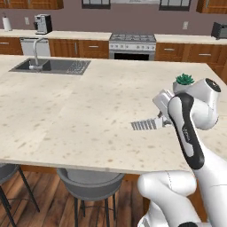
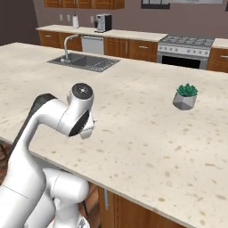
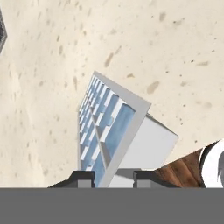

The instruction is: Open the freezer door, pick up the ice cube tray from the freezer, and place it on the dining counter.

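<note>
A home kitchen: stove (image 1: pixel 132 45), sink (image 1: pixel 51 66), wooden cabinets (image 1: pixel 80 48), island counter (image 1: pixel 66 115).

The island counter (image 1: pixel 66 115) lies broad and bare across the left and centre of the left base view, with a potted plant (image 1: pixel 184 82) standing at right and the sink (image 1: pixel 51 66) sunk at upper left.

wall: mauve | floor (image 1: pixel 44 190): wood | stove (image 1: pixel 132 45) | stools (image 1: pixel 91 184): grey
</note>
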